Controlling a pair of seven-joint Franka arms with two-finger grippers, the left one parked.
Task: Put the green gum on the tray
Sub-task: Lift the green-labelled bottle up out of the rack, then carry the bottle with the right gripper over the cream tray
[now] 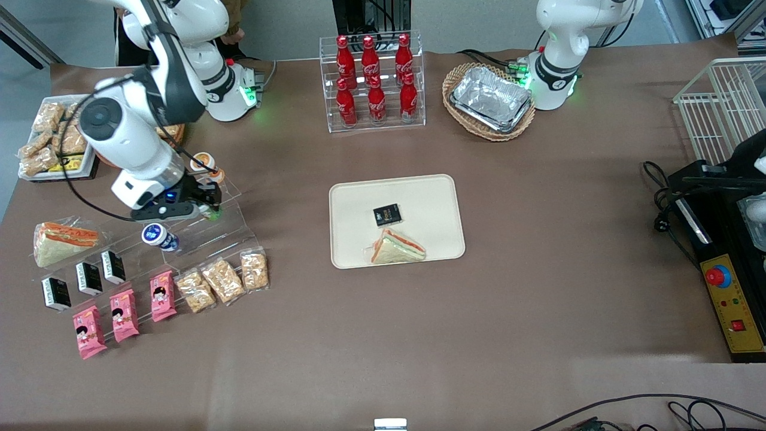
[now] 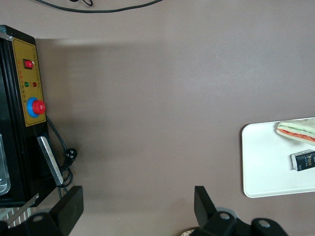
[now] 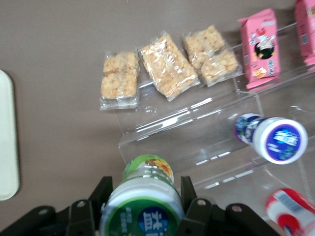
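The green gum [image 3: 142, 209] sits between the two fingers of the right arm's tool [image 3: 143, 196], which is closed on the bottle's sides just under its lid. The tool [image 1: 206, 206] is over the clear stepped display stand [image 1: 197, 236] at the working arm's end of the surface, so the grasp looks made, while the carry and the set-down are both left. The tray [image 1: 359, 197] lies well apart from it, near the middle of the surface [image 1: 538, 251], and already holds one wrapped sandwich [image 1: 398, 247] and one small black packet [image 1: 386, 215], with bare room beside them.

On and around the stand the count is: one blue-lidded bottle [image 1: 159, 236], one red-and-white bottle, one orange-lidded bottle [image 1: 207, 163], three cracker bags [image 1: 222, 280], three pink packets [image 1: 122, 314], three black-and-white packets [image 1: 84, 280] and one more sandwich [image 1: 61, 240]. Farther from the front camera stand six red cola bottles [image 1: 373, 78] in a clear rack.
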